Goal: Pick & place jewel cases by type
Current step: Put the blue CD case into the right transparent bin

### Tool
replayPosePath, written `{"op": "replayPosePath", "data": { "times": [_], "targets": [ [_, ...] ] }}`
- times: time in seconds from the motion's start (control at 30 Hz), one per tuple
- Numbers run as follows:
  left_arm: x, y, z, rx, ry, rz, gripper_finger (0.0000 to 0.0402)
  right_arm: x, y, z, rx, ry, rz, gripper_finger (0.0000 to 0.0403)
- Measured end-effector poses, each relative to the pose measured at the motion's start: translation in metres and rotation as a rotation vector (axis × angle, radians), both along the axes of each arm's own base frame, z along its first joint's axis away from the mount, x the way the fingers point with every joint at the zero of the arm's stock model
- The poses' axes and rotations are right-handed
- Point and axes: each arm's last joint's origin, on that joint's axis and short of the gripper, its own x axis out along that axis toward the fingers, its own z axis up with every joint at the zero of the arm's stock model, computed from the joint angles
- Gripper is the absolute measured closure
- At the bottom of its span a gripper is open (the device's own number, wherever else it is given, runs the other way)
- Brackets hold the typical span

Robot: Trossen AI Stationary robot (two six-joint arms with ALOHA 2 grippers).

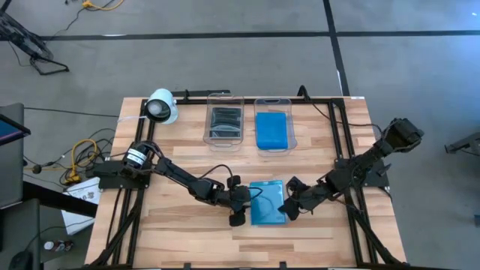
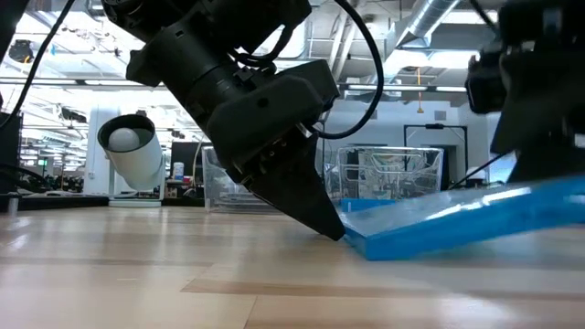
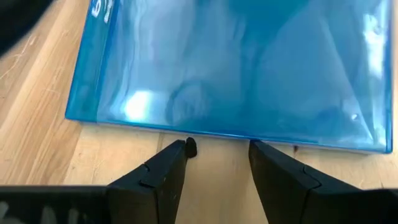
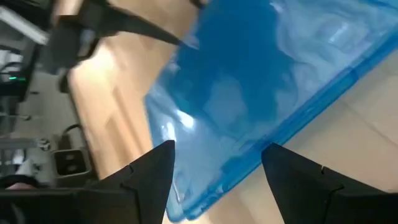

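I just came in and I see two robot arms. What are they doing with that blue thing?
Both arms are working on one blue case on the wooden table. The left gripper has its open fingers at one edge, and the right gripper has open fingers around the other edge. The low view shows that side lifted, so the case is tilted. Farther back stand two clear tubs: one holds dark cases, the other holds blue ones.
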Motion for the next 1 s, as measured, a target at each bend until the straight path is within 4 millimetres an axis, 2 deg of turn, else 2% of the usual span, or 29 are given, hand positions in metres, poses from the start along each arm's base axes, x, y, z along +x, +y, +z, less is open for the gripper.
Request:
{"op": "replayPosePath", "data": {
  "times": [0.33,1.0],
  "targets": [
    [0.0,0.001,0.0,0.001,-0.005,0.008,0.0228,-0.007,-0.001,0.026,-0.044,-0.134,-0.002,0.017],
    [0.001,0.001,0.0,0.014,-0.012,-0.005,0.0228,0.009,-0.007,0.047,-0.126,-0.378,0.088,0.017]
  ]
}}
